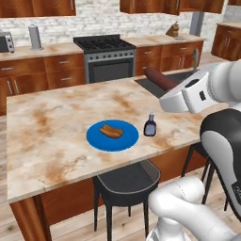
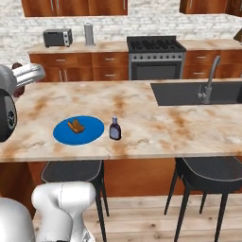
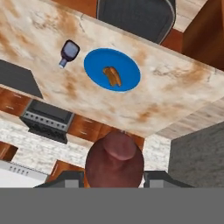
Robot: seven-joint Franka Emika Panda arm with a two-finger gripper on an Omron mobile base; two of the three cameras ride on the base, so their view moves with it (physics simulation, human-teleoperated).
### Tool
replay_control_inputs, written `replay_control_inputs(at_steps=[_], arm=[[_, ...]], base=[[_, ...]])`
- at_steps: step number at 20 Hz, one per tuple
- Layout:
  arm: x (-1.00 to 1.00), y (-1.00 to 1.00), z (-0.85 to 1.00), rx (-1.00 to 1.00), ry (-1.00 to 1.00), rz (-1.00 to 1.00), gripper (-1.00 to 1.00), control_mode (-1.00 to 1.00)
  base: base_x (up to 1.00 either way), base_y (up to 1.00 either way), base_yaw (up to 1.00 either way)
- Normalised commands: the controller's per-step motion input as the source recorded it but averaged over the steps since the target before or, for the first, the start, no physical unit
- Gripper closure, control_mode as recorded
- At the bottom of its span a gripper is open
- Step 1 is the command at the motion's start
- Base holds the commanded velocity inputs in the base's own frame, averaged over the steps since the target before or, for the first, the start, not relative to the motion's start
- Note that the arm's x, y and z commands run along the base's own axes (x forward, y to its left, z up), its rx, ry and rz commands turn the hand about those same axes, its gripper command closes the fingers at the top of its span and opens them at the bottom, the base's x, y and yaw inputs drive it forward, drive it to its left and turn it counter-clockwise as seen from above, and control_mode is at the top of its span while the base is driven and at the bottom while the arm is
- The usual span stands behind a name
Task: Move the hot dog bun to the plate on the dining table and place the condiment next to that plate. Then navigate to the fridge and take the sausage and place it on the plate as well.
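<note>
hand view: sausage [image 3: 114,162] sits end-on between the two dark finger tips, pincer [image 3: 114,175] clamped on it.
left base view: sausage [image 1: 159,78] sticks out of the raised hand, above the far right part of the desk [image 1: 52,136], well apart from the plate [image 1: 101,141].
plate: bright blue, flat, on the desk; bun [image 1: 111,131] lies on it near the middle.
condiment: dark bottle [image 1: 149,126] upright just beside the plate's right rim, apart from it.
stage (judged): bun and condiment placed; sausage yet to be set on the plate.
risk 1: sausage is slim, round and gripped near one end; it could pivot or slip during the carry.
risk 2: a low approach from the right could knock the bottle over.
risk 3: released too high, the sausage may roll off the flat plate or shove the bun.
sausage look: dark reddish-brown, smooth, rounded end.
</note>
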Motion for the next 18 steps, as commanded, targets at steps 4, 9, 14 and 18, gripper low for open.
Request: replay_control_inputs(at_steps=[4,9,14,18], arm=[[0.0,0.0,0.0,0.0,0.0,0.0,1.0,1.0],[0.8,0.0,-0.24,-0.06,0.22,0.0,1.0,-1.0],[1.0,0.0,-0.64,-0.12,0.28,0.07,1.0,-1.0],[1.0,0.1,-0.99,-0.08,0.22,0.33,1.0,-1.0]], base=[[0.28,0.13,0.0],[0.0,0.0,0.0],[0.0,0.0,0.0],[0.0,0.0,0.0]])
